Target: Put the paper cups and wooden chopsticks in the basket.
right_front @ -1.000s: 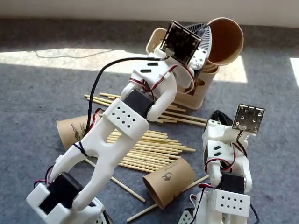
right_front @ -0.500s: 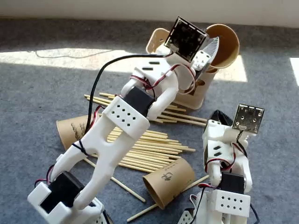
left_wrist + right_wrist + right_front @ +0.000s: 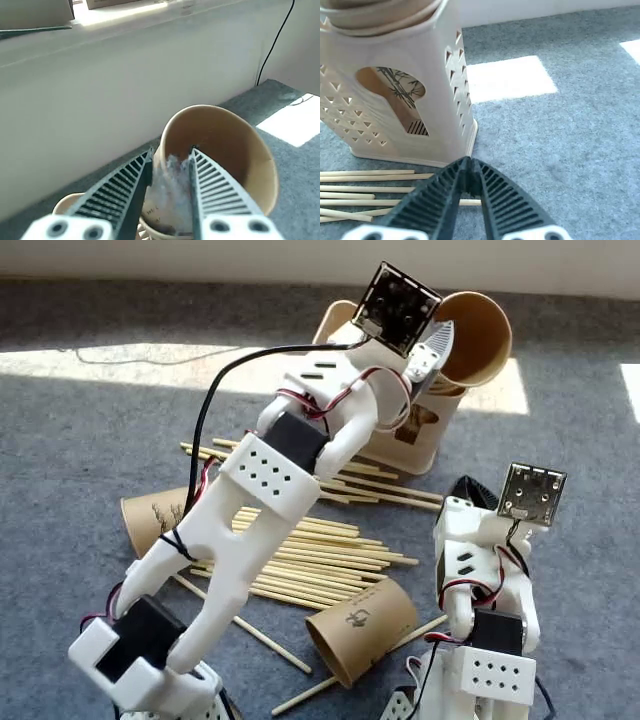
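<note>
The left pincer is part open around the wall of a paper cup, with 1 finger inside the rim and 1 outside. The cup juts past the fingertips with its open mouth showing. In the high view this cup sits tilted on top of the basket, over its far right corner. The nested cups sit inside the basket (their rims show over its top edge).

The right pincer is pressed closed on nothing. It sits low over the grey carpeted surface, near the basket's foot and just above the ends of several chopsticks. The main heap of chopsticks lies spread between the 2 arms, partly under the left arm.

2 more cups lie on their sides. The near cup lies at the heap's near edge, touching sticks. The left-hand cup is partly hidden behind the left arm.
</note>
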`<move>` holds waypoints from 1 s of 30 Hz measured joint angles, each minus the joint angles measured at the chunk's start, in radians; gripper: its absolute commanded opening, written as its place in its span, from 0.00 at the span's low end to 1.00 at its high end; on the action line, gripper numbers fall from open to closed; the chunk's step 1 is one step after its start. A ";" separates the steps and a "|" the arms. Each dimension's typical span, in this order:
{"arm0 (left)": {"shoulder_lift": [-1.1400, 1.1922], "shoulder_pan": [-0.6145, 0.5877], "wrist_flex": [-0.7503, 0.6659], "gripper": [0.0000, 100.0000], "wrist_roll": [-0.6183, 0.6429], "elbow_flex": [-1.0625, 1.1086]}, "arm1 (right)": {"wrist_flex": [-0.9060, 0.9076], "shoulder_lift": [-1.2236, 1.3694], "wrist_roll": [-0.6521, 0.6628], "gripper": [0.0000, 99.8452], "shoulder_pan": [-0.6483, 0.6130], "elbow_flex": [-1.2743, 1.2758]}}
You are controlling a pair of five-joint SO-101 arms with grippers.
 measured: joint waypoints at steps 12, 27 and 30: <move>0.038 -0.032 0.098 0.13 -0.072 -0.008 | 0.000 0.000 0.000 0.01 0.000 0.000; -0.043 -0.052 0.218 0.13 -0.077 -0.055 | 0.000 0.000 0.000 0.01 0.000 0.000; -0.087 -0.054 0.219 0.13 -0.077 -0.055 | 0.000 0.000 0.000 0.01 0.000 0.000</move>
